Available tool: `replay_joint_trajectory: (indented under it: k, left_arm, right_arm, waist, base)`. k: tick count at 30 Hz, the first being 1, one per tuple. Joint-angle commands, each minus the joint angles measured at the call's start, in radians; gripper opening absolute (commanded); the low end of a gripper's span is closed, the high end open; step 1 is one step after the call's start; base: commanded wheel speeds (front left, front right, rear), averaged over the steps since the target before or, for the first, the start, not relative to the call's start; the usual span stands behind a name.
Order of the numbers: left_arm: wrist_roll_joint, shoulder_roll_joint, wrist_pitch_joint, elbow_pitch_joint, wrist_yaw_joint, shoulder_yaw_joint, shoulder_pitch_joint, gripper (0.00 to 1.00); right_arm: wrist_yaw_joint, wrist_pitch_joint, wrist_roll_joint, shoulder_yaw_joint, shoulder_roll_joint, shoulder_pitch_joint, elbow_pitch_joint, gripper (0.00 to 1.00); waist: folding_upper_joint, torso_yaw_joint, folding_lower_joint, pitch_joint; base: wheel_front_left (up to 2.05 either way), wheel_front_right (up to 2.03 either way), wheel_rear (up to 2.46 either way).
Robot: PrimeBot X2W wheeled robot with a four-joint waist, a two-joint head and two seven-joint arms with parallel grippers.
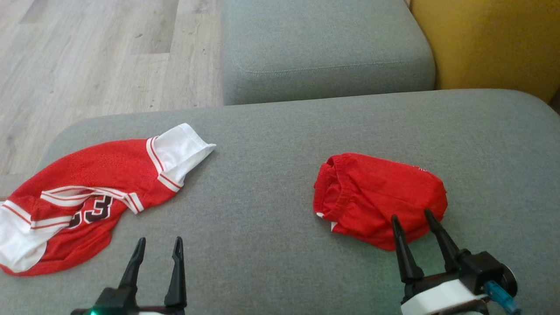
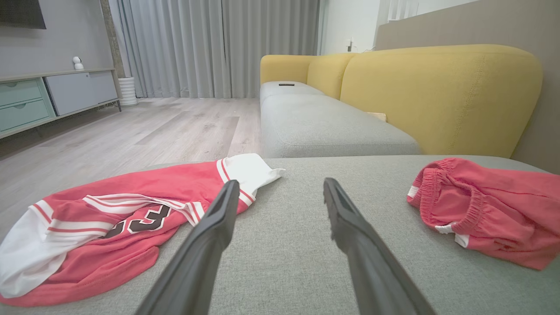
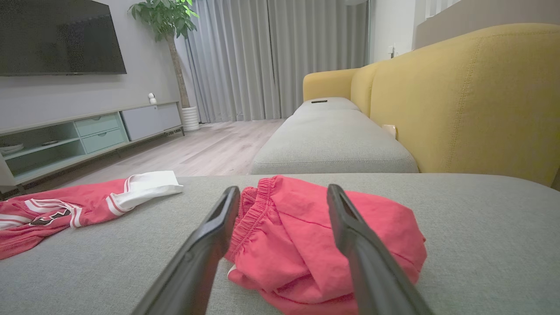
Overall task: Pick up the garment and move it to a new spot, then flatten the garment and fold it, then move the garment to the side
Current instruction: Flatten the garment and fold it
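A bunched red garment (image 1: 376,197), shorts with an elastic waistband, lies on the right of the grey seat cushion (image 1: 271,175). My right gripper (image 1: 411,214) is open just at its near edge, fingertips over the cloth and holding nothing; in the right wrist view the shorts (image 3: 297,236) fill the gap of the gripper (image 3: 283,187). A red and white jersey (image 1: 87,175) lies spread at the left edge. Near the front my left gripper (image 1: 159,239) is open and empty, to the right of the jersey (image 2: 131,205), with bare cushion ahead of it (image 2: 280,181). The shorts (image 2: 490,210) lie to its right.
A second grey seat (image 1: 323,48) continues behind the cushion, and the yellow backrest (image 1: 490,39) rises at the right. Wooden floor (image 1: 87,57) lies beyond the cushion's left and far edges. A TV cabinet (image 3: 87,135) stands across the room.
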Motion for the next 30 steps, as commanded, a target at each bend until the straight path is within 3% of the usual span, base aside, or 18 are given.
replay_joint_trajectory:
  k: [1,21,30]
  left_arm:
    - [0.010,-0.008,-0.012,-0.031,-0.002,0.024,-0.036,1.00]
    - [0.037,-0.008,-0.012,-0.023,0.003,0.007,-0.035,1.00]
    - [0.050,-0.008,-0.012,0.052,-0.052,-0.064,-0.087,1.00]
  right_arm:
    - [0.008,-0.006,0.006,0.024,-0.003,-0.026,-0.026,1.00]
    - [0.008,-0.006,0.006,0.025,-0.003,-0.024,-0.010,1.00]
    - [0.008,-0.006,0.001,0.031,-0.003,-0.041,-0.014,1.00]
  waist:
    - [0.0000,0.001,0.0001,0.000]
    - [0.0000,0.003,0.0001,0.000]
    - [0.0000,-0.015,0.0001,0.033]
  base:
    - [0.00,0.00,0.00]
    - [0.00,0.00,0.00]
    - [0.00,0.00,0.00]
